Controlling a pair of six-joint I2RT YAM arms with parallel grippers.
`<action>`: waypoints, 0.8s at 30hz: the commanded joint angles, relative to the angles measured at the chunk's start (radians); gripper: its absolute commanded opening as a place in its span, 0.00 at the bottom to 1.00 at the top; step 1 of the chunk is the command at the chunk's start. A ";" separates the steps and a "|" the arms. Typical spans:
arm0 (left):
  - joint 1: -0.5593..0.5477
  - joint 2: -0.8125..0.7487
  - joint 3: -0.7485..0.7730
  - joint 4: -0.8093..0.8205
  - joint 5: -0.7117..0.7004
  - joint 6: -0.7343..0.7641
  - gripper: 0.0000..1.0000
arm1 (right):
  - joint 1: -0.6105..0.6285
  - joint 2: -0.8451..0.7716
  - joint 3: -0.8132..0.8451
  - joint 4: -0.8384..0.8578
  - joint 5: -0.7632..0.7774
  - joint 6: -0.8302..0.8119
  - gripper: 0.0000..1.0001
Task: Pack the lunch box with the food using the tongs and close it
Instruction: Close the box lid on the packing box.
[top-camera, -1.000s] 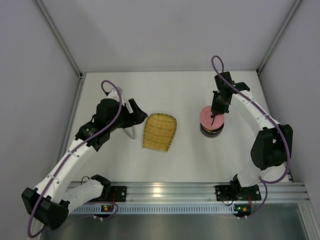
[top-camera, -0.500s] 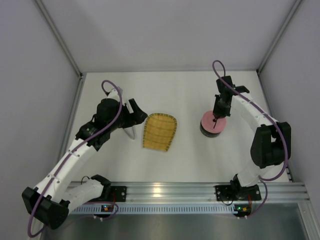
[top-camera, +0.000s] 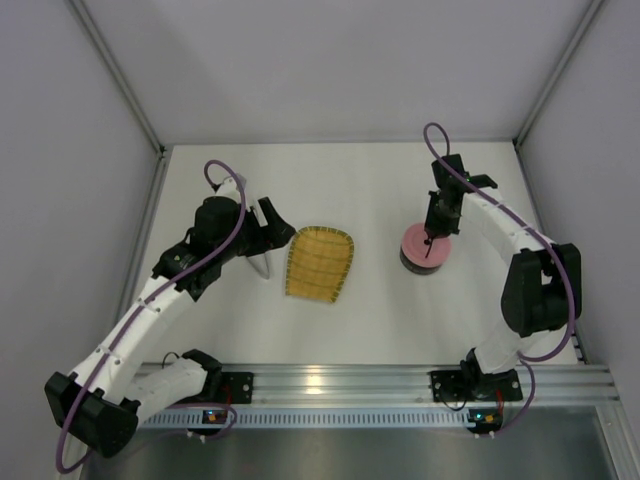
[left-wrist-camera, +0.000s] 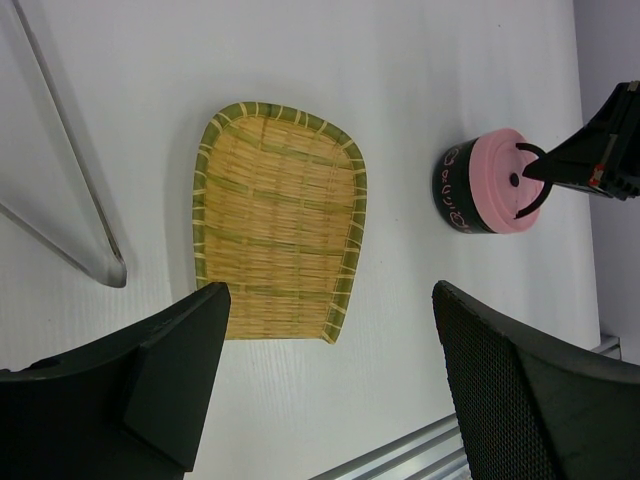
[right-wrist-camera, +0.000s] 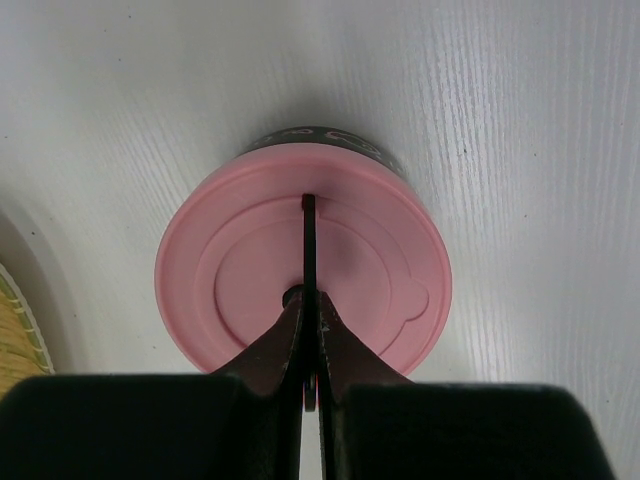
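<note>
Where the small round dark-walled steel pot (left-wrist-camera: 448, 185) stands towards the white table's (top-camera: 370, 190) right edge, its pink disc lid (right-wrist-camera: 240, 260) sits on top, the right gripper (right-wrist-camera: 309, 300) pinched tight on its thin black handle (right-wrist-camera: 308, 230). Beside the yellow woven tray (left-wrist-camera: 275, 225), the left gripper (left-wrist-camera: 328, 295) hangs spread wide, empty; long silvery V-shaped tongs (left-wrist-camera: 108, 262) lie just left of the tray.

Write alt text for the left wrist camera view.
A yellow woven tray lies mid-frame, silvery tongs to its left. At right, the right gripper pinches the pink lid sitting on the dark lunch box; the open left gripper frames the bottom edge.
</note>
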 joint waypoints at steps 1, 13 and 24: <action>-0.003 0.000 0.017 0.025 -0.005 0.007 0.87 | 0.002 0.003 0.000 0.031 0.057 -0.024 0.00; -0.003 0.002 0.011 0.028 -0.003 0.009 0.88 | 0.035 -0.031 -0.007 0.032 0.151 -0.022 0.00; -0.003 0.003 0.010 0.029 -0.003 0.011 0.88 | 0.052 -0.081 0.014 0.038 0.151 -0.035 0.00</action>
